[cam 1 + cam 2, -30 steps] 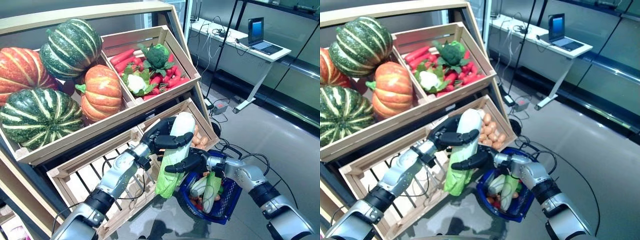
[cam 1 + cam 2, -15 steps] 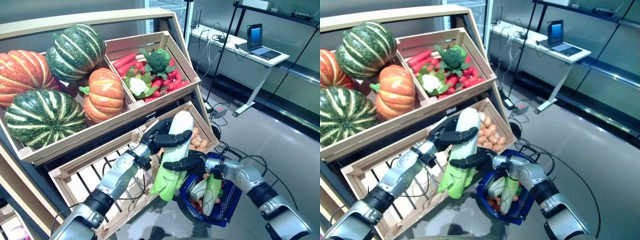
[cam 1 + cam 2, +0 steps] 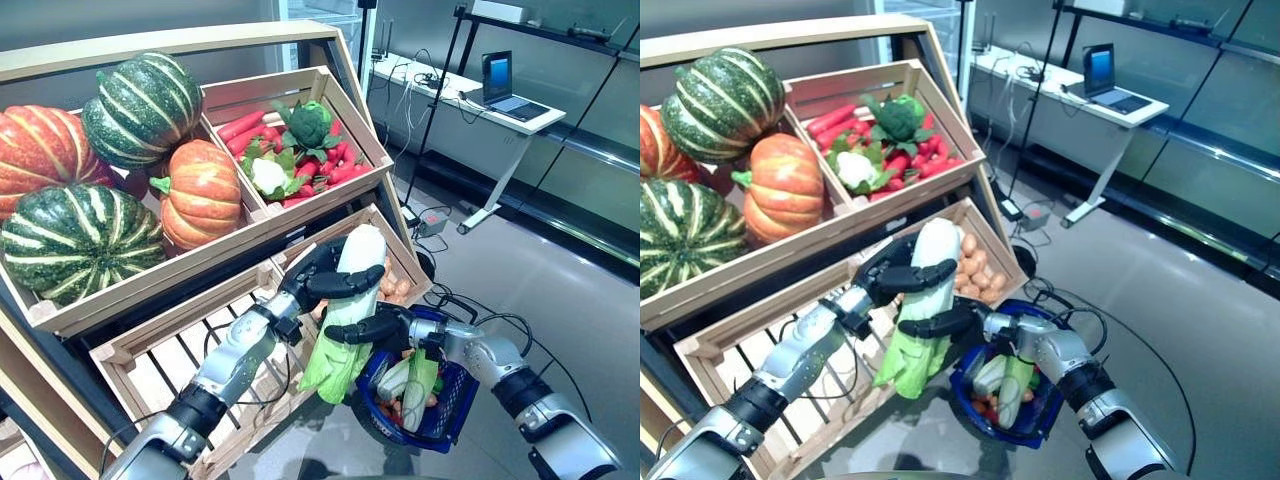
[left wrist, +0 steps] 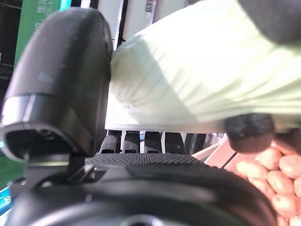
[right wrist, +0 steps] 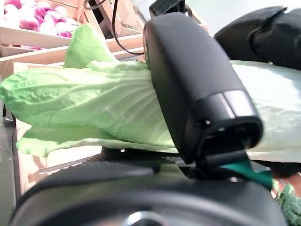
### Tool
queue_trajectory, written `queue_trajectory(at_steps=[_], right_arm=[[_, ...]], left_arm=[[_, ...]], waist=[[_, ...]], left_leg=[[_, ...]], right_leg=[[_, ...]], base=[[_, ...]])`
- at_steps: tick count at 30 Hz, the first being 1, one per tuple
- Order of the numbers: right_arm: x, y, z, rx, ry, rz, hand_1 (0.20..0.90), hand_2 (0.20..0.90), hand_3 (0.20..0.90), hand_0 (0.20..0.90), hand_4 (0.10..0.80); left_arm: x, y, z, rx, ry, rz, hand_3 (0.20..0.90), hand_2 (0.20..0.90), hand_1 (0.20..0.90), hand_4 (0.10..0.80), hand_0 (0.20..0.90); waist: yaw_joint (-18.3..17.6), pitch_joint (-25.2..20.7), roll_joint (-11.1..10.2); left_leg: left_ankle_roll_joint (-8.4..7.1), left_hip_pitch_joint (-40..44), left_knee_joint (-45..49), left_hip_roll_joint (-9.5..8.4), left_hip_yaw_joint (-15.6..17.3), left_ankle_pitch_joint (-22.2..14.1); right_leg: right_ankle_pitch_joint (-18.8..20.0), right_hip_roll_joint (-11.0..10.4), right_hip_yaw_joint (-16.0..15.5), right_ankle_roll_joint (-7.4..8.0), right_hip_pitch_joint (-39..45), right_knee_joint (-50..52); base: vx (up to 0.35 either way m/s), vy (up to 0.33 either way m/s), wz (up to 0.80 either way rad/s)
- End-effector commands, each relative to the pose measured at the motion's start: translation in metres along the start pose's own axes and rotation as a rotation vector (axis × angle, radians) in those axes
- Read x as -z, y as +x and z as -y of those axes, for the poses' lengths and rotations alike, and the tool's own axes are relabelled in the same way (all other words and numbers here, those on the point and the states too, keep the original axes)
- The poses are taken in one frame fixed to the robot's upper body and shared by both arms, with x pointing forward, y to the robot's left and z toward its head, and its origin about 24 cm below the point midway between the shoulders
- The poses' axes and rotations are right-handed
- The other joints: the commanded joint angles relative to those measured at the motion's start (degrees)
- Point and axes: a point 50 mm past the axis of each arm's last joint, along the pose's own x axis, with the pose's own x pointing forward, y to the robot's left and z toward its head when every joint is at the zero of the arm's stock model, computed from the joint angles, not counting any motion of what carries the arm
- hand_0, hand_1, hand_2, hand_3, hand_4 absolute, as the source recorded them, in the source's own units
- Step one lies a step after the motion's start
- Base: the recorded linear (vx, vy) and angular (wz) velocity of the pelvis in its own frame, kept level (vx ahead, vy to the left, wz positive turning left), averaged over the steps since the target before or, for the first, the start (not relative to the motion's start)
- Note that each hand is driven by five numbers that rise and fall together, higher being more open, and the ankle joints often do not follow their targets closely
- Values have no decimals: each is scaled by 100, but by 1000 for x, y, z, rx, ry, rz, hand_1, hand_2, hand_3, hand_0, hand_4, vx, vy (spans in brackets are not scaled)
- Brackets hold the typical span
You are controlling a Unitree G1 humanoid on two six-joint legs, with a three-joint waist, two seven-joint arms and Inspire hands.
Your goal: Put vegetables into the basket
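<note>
A long napa cabbage (image 3: 345, 315), white at the stem and green at the leaves, hangs leaf-down just left of the blue basket (image 3: 448, 412). My left hand (image 3: 322, 277) is shut on its white upper end, fingers curled round it (image 4: 188, 80). My right hand (image 3: 370, 327) grips its middle, thumb across the leaves (image 5: 84, 108). The basket stands on the floor under my right forearm and holds several vegetables (image 3: 414, 376), among them a pale green one.
A slanted wooden stand fills the left: pumpkins (image 3: 120, 160) on top, a crate of carrots, radishes, broccoli and cauliflower (image 3: 300, 150), a lower crate with potatoes (image 3: 398, 288) and a bare slatted crate (image 3: 165, 350). A desk with a laptop (image 3: 497, 80) stands far right.
My left hand keeps its hold and my right hand has closed on the cabbage, which has barely moved. The camera has shifted a little.
</note>
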Motion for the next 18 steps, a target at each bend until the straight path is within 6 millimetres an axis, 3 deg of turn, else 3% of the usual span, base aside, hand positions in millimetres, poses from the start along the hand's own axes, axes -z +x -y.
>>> queue_trajectory(at_steps=[1, 4, 11, 16, 18], right_arm=[[-20, -1, 0, -30, 67, 175, 300, 300, 300, 300, 400], [-6, -21, 18, 62, 126, 177, 300, 300, 300, 300, 400], [29, -66, 54, 293, 253, 192, 300, 300, 300, 300, 400], [43, -98, 77, 507, 301, 207, 300, 300, 300, 300, 400], [48, -120, 91, 664, 370, 261, 300, 300, 300, 300, 400]], left_arm=[[-76, 14, -16, -67, 131, 338, 900, 900, 900, 800, 900], [-73, 1, -42, -162, 186, 280, 900, 900, 900, 800, 900], [-57, -27, -82, -317, 199, 179, 900, 900, 900, 800, 900], [-48, -40, -96, -393, 174, 151, 900, 900, 900, 800, 900], [-43, -44, -101, -423, 153, 141, 900, 900, 900, 800, 900]], waist=[[66, -298, 95], [49, -295, 112], [33, -239, 154], [35, -180, 177], [42, -162, 191]], left_leg=[[-1, -229, -10, 58, -115, -64], [-11, -227, -10, 79, -82, -52], [-23, -214, -10, 112, -11, -22], [-31, -197, -10, 120, 17, -29], [-33, -173, -10, 118, 14, -51]], right_leg=[[238, -198, 17, -244, -36, 10], [243, -204, 18, -234, -49, 10], [259, -203, 39, -227, -68, 10], [256, -195, 66, -227, -81, 10], [251, -177, 74, -234, -76, 10]], base=[[0, 0, 0], [0, 0, 0], [12, 4, -2], [21, 10, -2], [68, 18, -7]])
